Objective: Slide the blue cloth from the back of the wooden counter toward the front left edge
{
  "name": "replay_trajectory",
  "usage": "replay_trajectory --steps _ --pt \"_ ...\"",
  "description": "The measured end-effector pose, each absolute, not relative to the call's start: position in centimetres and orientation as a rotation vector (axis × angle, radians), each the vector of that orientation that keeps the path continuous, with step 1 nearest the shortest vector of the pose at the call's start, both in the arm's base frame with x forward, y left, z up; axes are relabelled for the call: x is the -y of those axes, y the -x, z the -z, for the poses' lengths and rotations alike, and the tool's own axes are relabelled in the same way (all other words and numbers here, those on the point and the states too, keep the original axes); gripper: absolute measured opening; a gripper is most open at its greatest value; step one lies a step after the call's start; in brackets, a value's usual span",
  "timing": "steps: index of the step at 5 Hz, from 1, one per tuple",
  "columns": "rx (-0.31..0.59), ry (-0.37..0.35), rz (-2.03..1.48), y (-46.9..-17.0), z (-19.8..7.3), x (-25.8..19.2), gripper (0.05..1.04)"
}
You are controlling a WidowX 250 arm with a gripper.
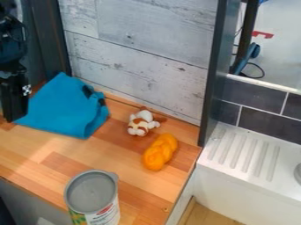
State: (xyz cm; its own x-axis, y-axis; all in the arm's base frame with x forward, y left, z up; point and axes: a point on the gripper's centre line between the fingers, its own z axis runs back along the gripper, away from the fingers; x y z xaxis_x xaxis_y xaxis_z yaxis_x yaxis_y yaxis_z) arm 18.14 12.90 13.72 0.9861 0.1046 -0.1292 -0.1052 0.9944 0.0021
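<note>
At the left edge of the camera view the black gripper [14, 103] hangs down, beside the left side of a blue cloth [66, 107]. The cloth lies bunched on the wooden counter, with a raised peak and small dark patches on its right part. Right of it is a small white and brown plush toy [141, 122]. An orange braided bread-like toy [160, 151] lies just below and right of the plush. A closed can [93, 197] with a grey lid stands upright at the counter's front edge.
A grey wood-plank wall [138, 57] rises behind the counter [50, 160]. A dark upright post [213, 74] stands at the counter's right back corner. To the right is a white sink unit with a ribbed drainboard [244, 154], below dark tiles [255, 99].
</note>
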Motion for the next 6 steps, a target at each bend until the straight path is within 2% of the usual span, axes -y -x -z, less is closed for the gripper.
replay_trajectory --steps 1,2,3,4,5,6 --pt "-0.151 0.023 -0.107 -18.2 -13.1 -12.8 1.002" --pt "-0.092 0.078 -0.171 -22.1 -12.7 -13.9 1.002" --pt "-0.08 0.09 -0.224 -25.9 -11.3 -15.9 1.002" --pt "-0.04 0.069 -0.239 -28.1 -10.2 -17.2 1.002" --pt "-0.02 0.032 -0.225 -29.5 -7.3 -18.5 1.002" --pt "-0.026 -0.011 -0.181 -31.0 -6.1 -19.1 1.002"
